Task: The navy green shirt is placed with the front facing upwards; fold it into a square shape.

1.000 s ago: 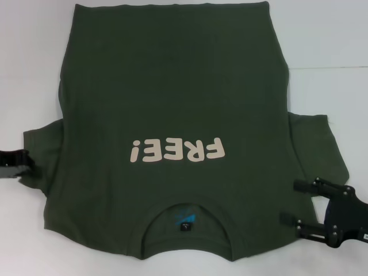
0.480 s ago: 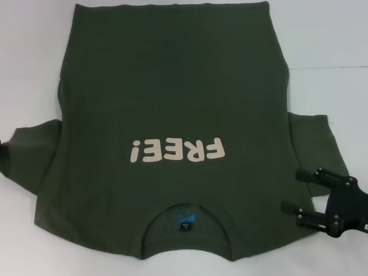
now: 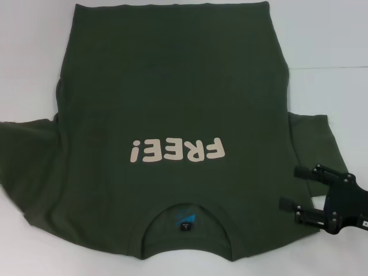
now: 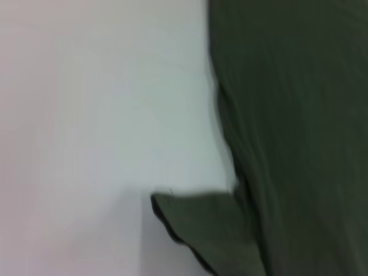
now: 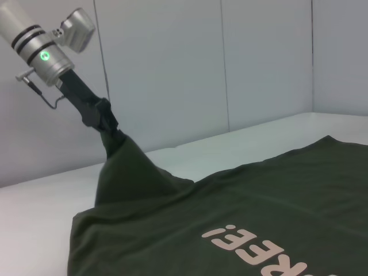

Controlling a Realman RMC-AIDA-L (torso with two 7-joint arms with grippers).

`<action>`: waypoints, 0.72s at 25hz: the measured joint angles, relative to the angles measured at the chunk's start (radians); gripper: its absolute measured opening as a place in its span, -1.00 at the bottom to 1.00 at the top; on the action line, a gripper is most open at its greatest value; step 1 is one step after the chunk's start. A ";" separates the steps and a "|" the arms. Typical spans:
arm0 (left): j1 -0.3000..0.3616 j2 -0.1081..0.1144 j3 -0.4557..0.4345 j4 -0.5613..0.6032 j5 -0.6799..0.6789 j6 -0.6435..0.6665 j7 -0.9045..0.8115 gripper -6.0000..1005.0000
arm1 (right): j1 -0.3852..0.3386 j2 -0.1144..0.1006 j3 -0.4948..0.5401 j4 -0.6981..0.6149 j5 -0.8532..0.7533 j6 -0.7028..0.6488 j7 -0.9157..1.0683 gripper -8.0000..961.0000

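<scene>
Dark green cotton fills most of my head view: the navy green shirt [image 3: 172, 115] lies front up on the white table [image 3: 328, 46], its cream "FREE!" print [image 3: 176, 150] reading upside down to me, the ribbed collar [image 3: 185, 221] with a blue neck label [image 3: 185, 218] nearest me. My right gripper [image 3: 296, 188] sits at the lower right, black fingers spread open and holding nothing, their tips over the edge of the shirt's right sleeve [image 3: 313, 144] near the shoulder. The left sleeve [image 3: 23, 149] runs off the picture's left edge, and my left gripper does not show here.

From the left wrist I get only blurred green cloth against the white table, with one folded flap of fabric [image 4: 201, 224] sticking out; no fingers show.

From the right wrist I see what the head camera misses: the left gripper [image 5: 106, 123], well across the shirt, raised above the table and clamped on the sleeve cloth, pulling it up into a tent. A green light [image 5: 45, 56] glows on that arm's silver wrist.
</scene>
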 joint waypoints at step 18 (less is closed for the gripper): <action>-0.044 -0.051 0.016 -0.002 -0.166 0.112 -0.021 -0.92 | 0.002 0.003 -0.002 0.005 0.000 -0.003 -0.001 0.73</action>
